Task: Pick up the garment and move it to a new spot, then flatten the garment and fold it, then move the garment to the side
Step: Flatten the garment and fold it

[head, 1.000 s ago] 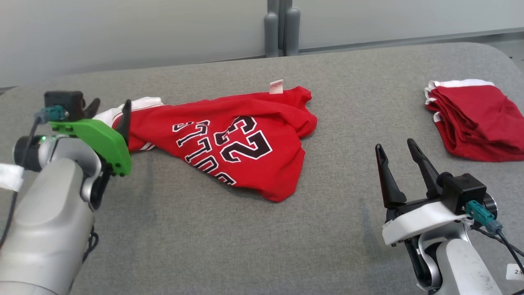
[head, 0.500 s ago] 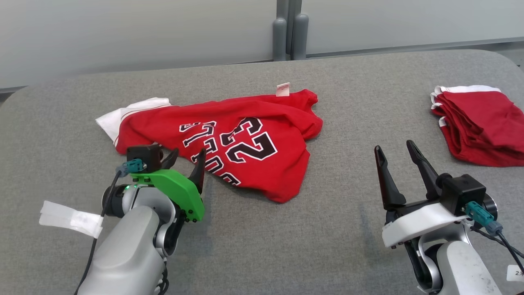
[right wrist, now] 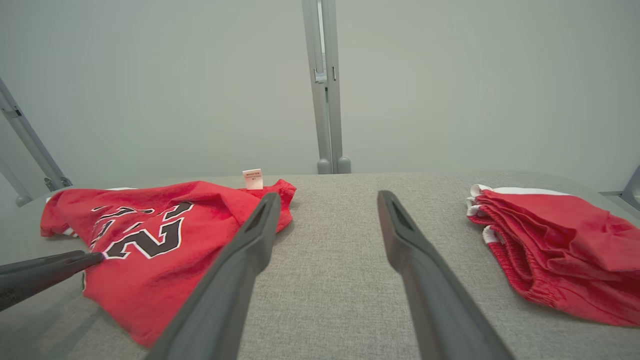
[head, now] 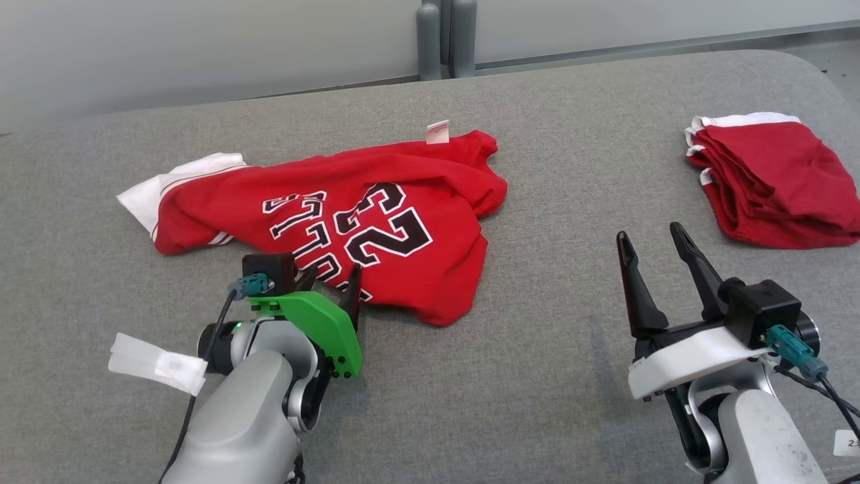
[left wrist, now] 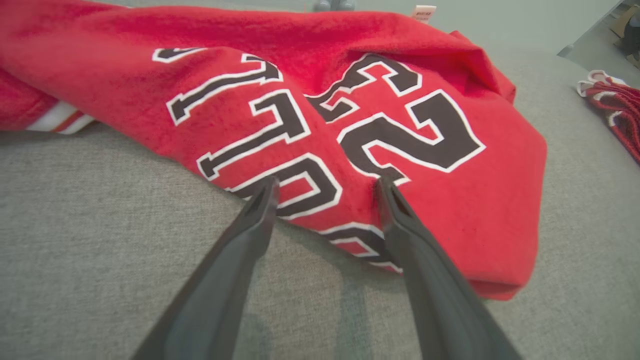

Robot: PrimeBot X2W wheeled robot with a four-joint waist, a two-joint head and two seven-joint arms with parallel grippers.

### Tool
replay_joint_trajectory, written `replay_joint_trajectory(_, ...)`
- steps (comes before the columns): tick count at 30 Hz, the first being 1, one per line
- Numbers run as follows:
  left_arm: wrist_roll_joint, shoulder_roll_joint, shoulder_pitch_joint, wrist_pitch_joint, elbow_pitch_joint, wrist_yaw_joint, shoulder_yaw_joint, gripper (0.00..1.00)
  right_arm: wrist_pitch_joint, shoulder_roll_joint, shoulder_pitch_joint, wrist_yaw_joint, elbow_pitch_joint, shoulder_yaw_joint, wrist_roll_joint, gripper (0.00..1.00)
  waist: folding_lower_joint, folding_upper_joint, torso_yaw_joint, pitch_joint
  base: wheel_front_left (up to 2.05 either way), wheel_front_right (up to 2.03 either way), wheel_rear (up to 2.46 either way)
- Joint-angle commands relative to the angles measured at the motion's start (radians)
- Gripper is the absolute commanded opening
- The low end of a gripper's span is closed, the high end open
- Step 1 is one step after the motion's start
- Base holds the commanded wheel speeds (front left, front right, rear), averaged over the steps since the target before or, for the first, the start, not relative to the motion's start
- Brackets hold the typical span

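Swinging in from the sleeve, your left gripper [head: 334,274] has reached the jersey's [head: 403,195] near edge, fingers apart. Jersey lies mid-table [head: 537,390], long axis left-right, white sleeve pointing left. Your right gripper [head: 648,232] hovers spread, empty.

On my head feed the red garment [head: 430,269] carries a big black, white-edged 23 [head: 379,225], upside down to me. Beside it runs a row of block letters [head: 306,225] in the same style. I make out two Ls and a U, but one end is creased and the other sits behind the left pincer [head: 334,272]. A small white tag [head: 437,132] at the garment's far edge has print too fine to read. A white sticker [head: 846,444] at the lower right edge starts with a 2, and the rest is cut off.
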Motion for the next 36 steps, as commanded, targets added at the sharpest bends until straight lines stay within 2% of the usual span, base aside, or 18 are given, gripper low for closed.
replay_joint_trajectory(1, 0.001, -0.003, -0.012, 0.001, 0.02, 0.017, -0.002, 1.0, -0.003, -0.003, -0.011, 0.0, 0.0, 0.002, 0.002, 1.0, 0.0, 0.0053, -0.005, 0.007, 0.0, 0.0, 0.0)
replay_joint_trajectory(4, 0.001, -0.005, -0.02, 0.005, 0.057, 0.036, 0.0, 1.0, -0.007, -0.003, -0.014, 0.0, 0.002, 0.001, 0.004, 1.0, 0.0, 0.0053, -0.007, 0.014, 0.0, 0.0, 0.0)
replay_joint_trajectory(6, -0.008, -0.008, -0.023, 0.011, 0.074, 0.028, 0.0, 1.0, -0.01, -0.003, -0.017, 0.0, 0.006, -0.002, 0.003, 1.0, 0.0, 0.0053, -0.007, 0.017, 0.0, 0.0, 0.0)
replay_joint_trajectory(9, -0.024, -0.014, -0.03, 0.008, 0.093, 0.015, 0.005, 0.25, -0.014, -0.003, -0.023, 0.0, 0.011, -0.002, 0.003, 1.0, 0.0, 0.0053, -0.007, 0.019, 0.0, 0.0, 0.0)
replay_joint_trajectory(10, -0.029, -0.018, -0.032, 0.004, 0.096, 0.012, 0.009, 0.09, -0.014, -0.003, -0.025, 0.0, 0.013, -0.001, 0.004, 1.0, 0.0, 0.0053, -0.007, 0.02, 0.0, 0.0, 0.0)
replay_joint_trajectory(11, -0.035, -0.02, -0.034, -0.002, 0.101, 0.007, 0.012, 0.0, -0.014, -0.003, -0.027, 0.0, 0.014, 0.002, 0.005, 1.0, 0.0, 0.0053, -0.008, 0.02, 0.0, 0.0, 0.0)
replay_joint_trajectory(13, -0.048, -0.027, -0.039, -0.006, 0.111, 0.002, 0.017, 0.0, -0.013, -0.003, -0.029, 0.0, 0.016, 0.005, 0.006, 1.0, 0.0, 0.0053, -0.01, 0.021, 0.0, 0.0, 0.0)
replay_joint_trajectory(14, -0.055, -0.03, -0.043, -0.009, 0.117, -0.001, 0.022, 0.1, -0.013, -0.003, -0.03, 0.0, 0.016, 0.007, 0.006, 1.0, 0.0, 0.0053, -0.012, 0.022, 0.0, 0.0, 0.0)
replay_joint_trajectory(15, -0.055, -0.03, -0.043, -0.009, 0.117, -0.001, 0.022, 0.1, -0.013, -0.003, -0.03, 0.0, 0.016, 0.007, 0.006, 1.0, 0.0, 0.0053, -0.012, 0.022, 0.0, 0.0, 0.0)
replay_joint_trajectory(17, -0.072, -0.037, -0.049, -0.009, 0.125, -0.005, 0.027, 0.41, -0.014, -0.003, -0.034, 0.0, 0.018, 0.009, 0.007, 1.0, 0.0, 0.0053, -0.016, 0.023, 0.0, 0.0, 0.0)
replay_joint_trajectory(18, -0.081, -0.04, -0.053, -0.01, 0.129, -0.007, 0.029, 0.68, -0.014, -0.003, -0.034, 0.0, 0.018, 0.009, 0.007, 1.0, 0.0, 0.0053, -0.019, 0.024, 0.0, 0.0, 0.0)
replay_joint_trajectory(20, -0.094, -0.042, -0.059, -0.006, 0.141, -0.008, 0.03, 1.0, -0.015, -0.003, -0.033, 0.0, 0.018, 0.01, 0.008, 1.0, 0.0, 0.0053, -0.024, 0.026, 0.0, 0.0, 0.0)
replay_joint_trajectory(26, -0.113, -0.046, -0.079, -0.008, 0.183, -0.006, 0.026, 0.97, -0.018, -0.003, -0.039, 0.0, 0.024, 0.009, 0.009, 1.0, 0.0, 0.0053, -0.038, 0.033, 0.0, 0.0, 0.0)
replay_joint_trajectory(28, -0.121, -0.047, -0.083, -0.011, 0.194, -0.009, 0.024, 0.82, -0.021, -0.003, -0.04, 0.0, 0.026, 0.007, 0.009, 1.0, 0.0, 0.0053, -0.041, 0.034, 0.0, 0.0, 0.0)
replay_joint_trajectory(29, -0.122, -0.048, -0.085, -0.015, 0.2, -0.01, 0.023, 0.36, -0.022, -0.003, -0.041, 0.0, 0.027, 0.007, 0.009, 1.0, 0.0, 0.0053, -0.041, 0.035, 0.0, 0.0, 0.0)
replay_joint_trajectory(30, -0.125, -0.048, -0.088, -0.019, 0.206, -0.011, 0.022, 0.06, -0.023, -0.003, -0.041, 0.0, 0.028, 0.007, 0.009, 1.0, 0.0, 0.0053, -0.042, 0.035, 0.0, 0.0, 0.0)
replay_joint_trajectory(31, -0.127, -0.049, -0.09, -0.025, 0.211, -0.011, 0.021, 0.0, -0.023, -0.003, -0.041, 0.0, 0.029, 0.006, 0.01, 1.0, 0.0, 0.0053, -0.042, 0.035, 0.0, 0.0, 0.0)
replay_joint_trajectory(36, -0.137, -0.05, -0.113, -0.097, 0.21, -0.028, 0.022, 0.0, -0.025, -0.003, -0.036, 0.0, 0.035, -0.001, 0.011, 1.0, 0.0, 0.0053, -0.03, 0.026, 0.0, 0.0, 0.0)
